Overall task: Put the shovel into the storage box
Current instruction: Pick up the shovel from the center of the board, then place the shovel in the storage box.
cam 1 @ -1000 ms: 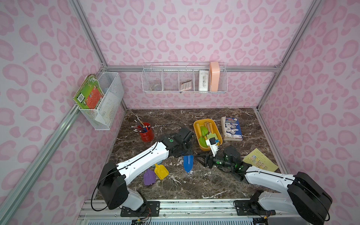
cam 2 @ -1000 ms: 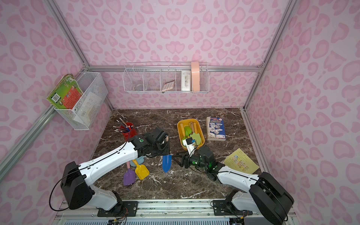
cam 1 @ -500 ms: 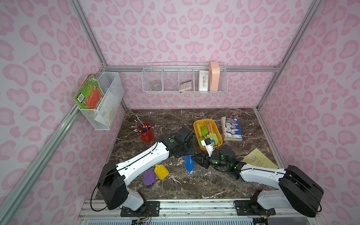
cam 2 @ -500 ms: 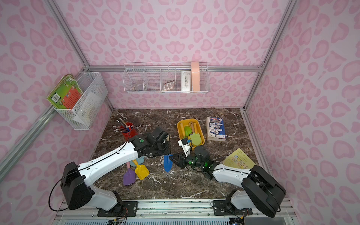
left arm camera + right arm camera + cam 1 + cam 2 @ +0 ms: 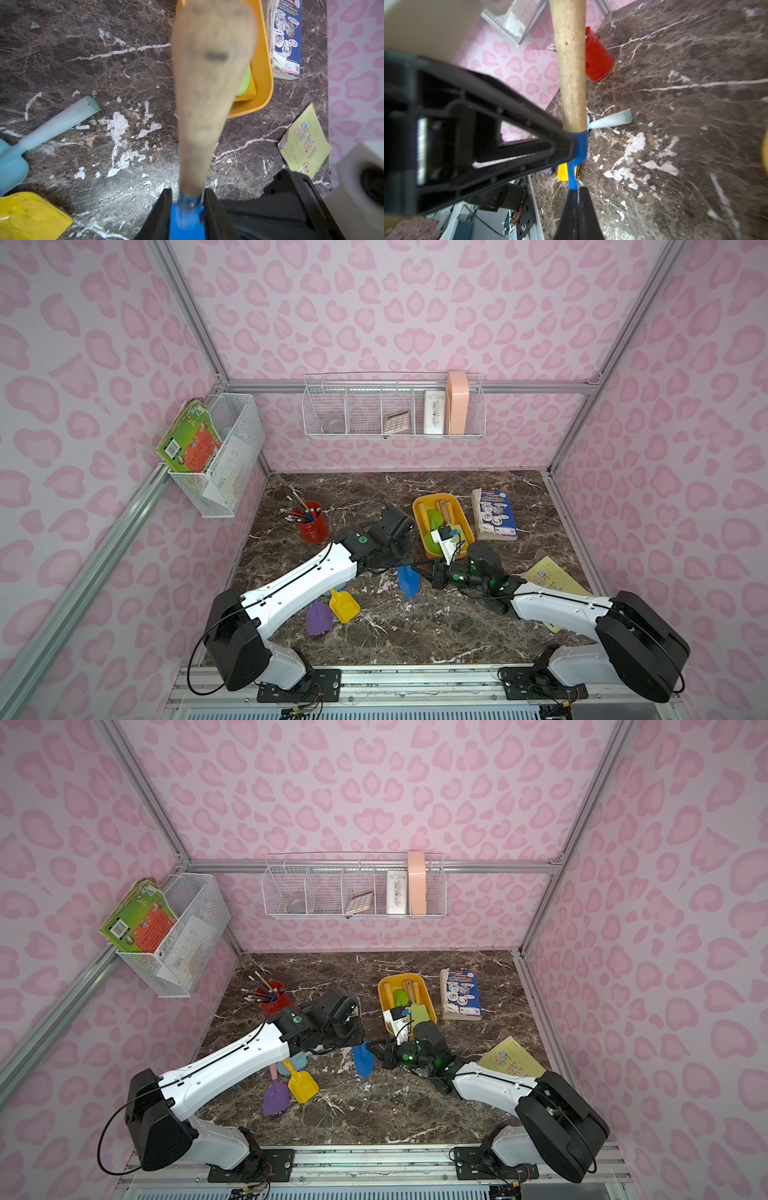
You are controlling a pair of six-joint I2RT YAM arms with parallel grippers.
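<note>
Shovel, blue-bladed with a wooden handle, sits between the 2 grippers over the marble table. It is outside the storage box, just off the box's near end. Right gripper has its fingers pinched together on the thin edge of the blue blade. Left gripper has 1 of its fingers on each side of the blue neck below the handle, close against it. The close-up is blurred, so I cannot tell whether they press the neck or merely flank it.

The storage box holds 2 green shovels with wooden handles. Near the left arm, a yellow shovel, a purple shovel and a pale blue shovel lie on the table. In both top views a red cup of pencils stands well apart from the box. A book lies just beside the box, and a yellow leaflet lies by the right arm.
</note>
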